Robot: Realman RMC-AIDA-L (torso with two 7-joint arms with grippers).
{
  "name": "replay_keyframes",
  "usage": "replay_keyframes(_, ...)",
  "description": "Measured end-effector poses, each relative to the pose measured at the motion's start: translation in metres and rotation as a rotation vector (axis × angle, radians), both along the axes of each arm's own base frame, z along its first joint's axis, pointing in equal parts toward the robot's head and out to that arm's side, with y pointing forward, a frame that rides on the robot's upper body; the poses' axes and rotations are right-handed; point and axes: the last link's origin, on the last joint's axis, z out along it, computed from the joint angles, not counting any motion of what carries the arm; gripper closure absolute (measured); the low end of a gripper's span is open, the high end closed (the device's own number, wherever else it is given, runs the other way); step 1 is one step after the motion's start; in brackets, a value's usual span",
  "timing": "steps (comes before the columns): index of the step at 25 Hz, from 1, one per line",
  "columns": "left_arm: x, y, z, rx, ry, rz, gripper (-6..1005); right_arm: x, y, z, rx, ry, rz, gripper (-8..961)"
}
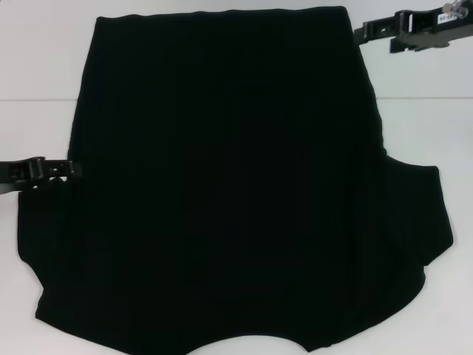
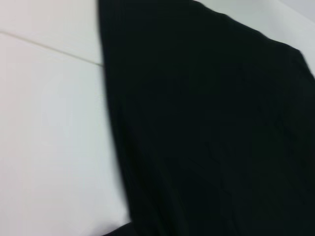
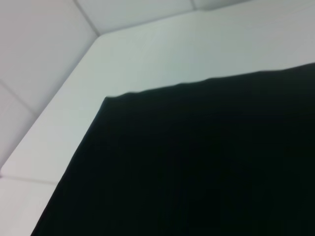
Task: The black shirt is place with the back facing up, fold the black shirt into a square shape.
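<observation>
Spread flat across the middle of the white table, the large plain black soft-cloth shirt fills most of the head view, its straight hem at the far side and a short sleeve jutting out on the robot's right. No print shows on the upward face. At the shirt's left edge, about mid-height, the left gripper reaches in level with the cloth, its tips at the fabric's border; whether it grips cannot be told. Near the far right corner sits the right gripper, just beside the hem, its claw state also unclear.
</observation>
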Motion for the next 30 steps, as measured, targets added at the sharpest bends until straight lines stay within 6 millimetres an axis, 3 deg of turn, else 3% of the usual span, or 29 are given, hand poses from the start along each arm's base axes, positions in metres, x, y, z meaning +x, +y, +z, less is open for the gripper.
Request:
replay_keyframes(11, -0.021, -0.005, 0.006, 0.050, 0.025, 0.106, 249, -0.009, -0.009, -0.011, -0.085, 0.004, 0.043, 36)
replay_keyframes(20, -0.040, -0.002, -0.008, 0.079, 0.114, 0.108, 249, -0.011, -0.009, -0.015, -0.085, 0.007, 0.047, 36)
replay_keyframes(30, -0.043, 0.005, -0.013, 0.125, 0.148, 0.112, 249, -0.011, -0.009, -0.014, -0.083, 0.008, 0.046, 36)
